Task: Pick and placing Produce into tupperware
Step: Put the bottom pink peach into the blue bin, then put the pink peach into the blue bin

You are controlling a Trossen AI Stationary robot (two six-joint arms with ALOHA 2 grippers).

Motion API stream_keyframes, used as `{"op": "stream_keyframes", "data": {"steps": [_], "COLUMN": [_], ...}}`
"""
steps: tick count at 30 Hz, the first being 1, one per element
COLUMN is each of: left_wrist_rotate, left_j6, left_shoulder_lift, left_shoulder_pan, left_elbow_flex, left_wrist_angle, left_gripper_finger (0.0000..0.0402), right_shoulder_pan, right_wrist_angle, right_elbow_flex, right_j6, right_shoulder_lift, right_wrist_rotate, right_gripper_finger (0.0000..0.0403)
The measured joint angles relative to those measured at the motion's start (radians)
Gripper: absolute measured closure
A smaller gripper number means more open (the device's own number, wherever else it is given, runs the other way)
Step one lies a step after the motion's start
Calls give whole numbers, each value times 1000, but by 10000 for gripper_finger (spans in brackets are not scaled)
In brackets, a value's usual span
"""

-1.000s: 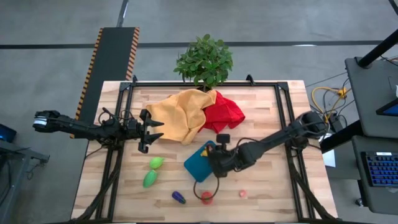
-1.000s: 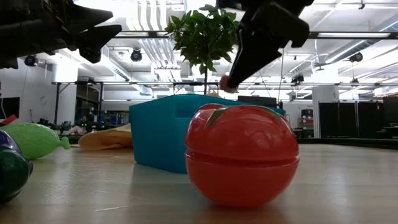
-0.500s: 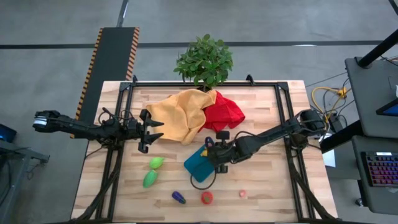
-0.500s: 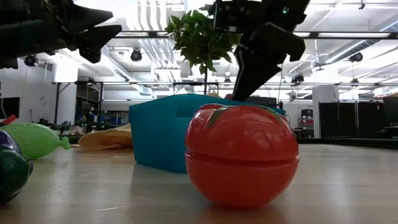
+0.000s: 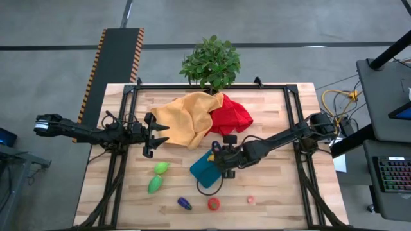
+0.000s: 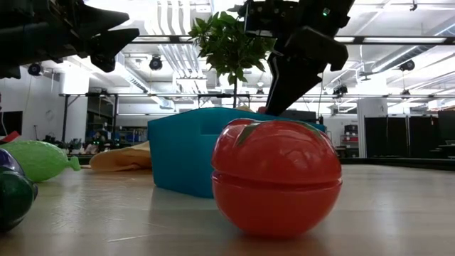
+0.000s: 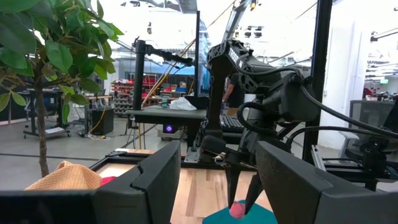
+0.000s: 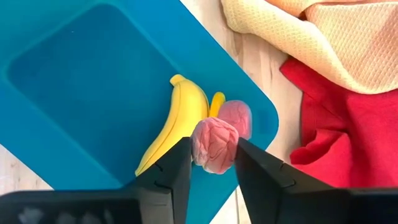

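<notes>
Wooden table bears tupperware, yellow cloth.

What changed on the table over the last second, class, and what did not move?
The right end effector, shut on a pink-red berry, moved only slightly, over the teal tupperware, where the banana lies. In the last half second it held there. The left end effector, the cloths and the other produce stayed put.

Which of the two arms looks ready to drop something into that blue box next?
The right. Its gripper holds a pink berry over the tupperware, above the banana. The left gripper hovers open beside the yellow cloth.
</notes>
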Motion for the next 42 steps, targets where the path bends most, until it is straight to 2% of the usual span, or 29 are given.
{"op": "stream_keyframes", "data": {"steps": [16,23,30,35,42], "left_wrist_rotate": [0,0,0,0,0], "left_j6": [0,0,-2,-2,-3], "left_shoulder_lift": [0,0,0,0,0], "left_shoulder_pan": [0,0,0,0,0], "left_elbow_flex": [0,0,0,0,0], "left_wrist_angle": [0,-7,-9,-9,-10], "left_gripper_finger": [206,206,206,206,206], "right_shoulder_pan": [0,29,143,264,447], "right_wrist_angle": [-4,-169,-236,-236,-224], "right_elbow_flex": [0,30,39,35,25], "right_j6": [4,130,249,354,400], "right_shoulder_lift": [0,-27,-105,-144,-105], "right_wrist_rotate": [0,-41,-137,-158,-170], "right_gripper_finger": [251,251,265,271,246]}}
